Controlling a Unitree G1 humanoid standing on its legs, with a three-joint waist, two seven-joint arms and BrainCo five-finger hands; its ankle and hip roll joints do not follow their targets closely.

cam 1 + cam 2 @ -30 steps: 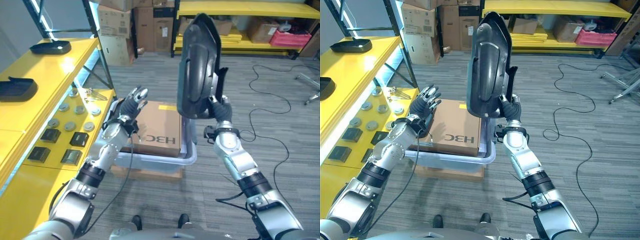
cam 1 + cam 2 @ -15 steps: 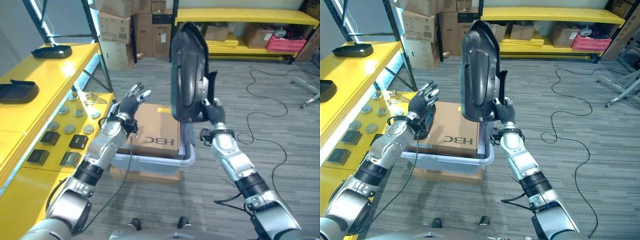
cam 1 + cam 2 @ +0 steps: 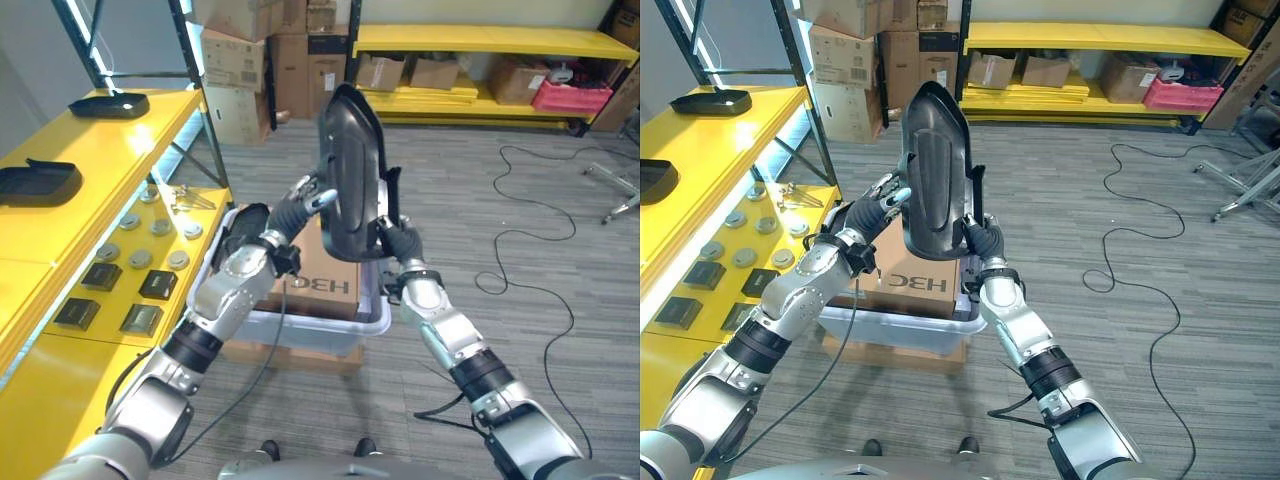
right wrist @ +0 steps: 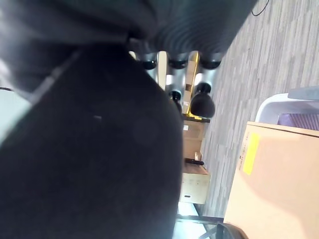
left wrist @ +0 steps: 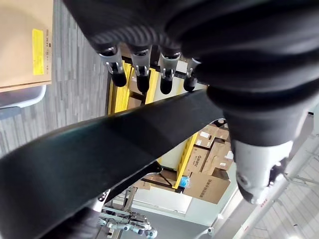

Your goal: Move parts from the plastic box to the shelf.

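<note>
right hand (image 3: 985, 242) clamped on black part (image 3: 935, 170) | left hand (image 3: 880, 205) fingers straight, touching it

The room is evenly and brightly lit from above, with soft, faint shadows on the grey floor (image 3: 520, 200). A bright strip of light runs along the inner edge of the yellow shelf (image 3: 110, 150), washing nearby surfaces pale. The glossy black part (image 3: 935, 180) carries a pale sheen along its curved face. Straight lines bow slightly toward the edges of the eye views. In the wrist views the black part (image 5: 94, 149) sits very close and looks soft, dark and featureless, while the background stays brighter.
</note>
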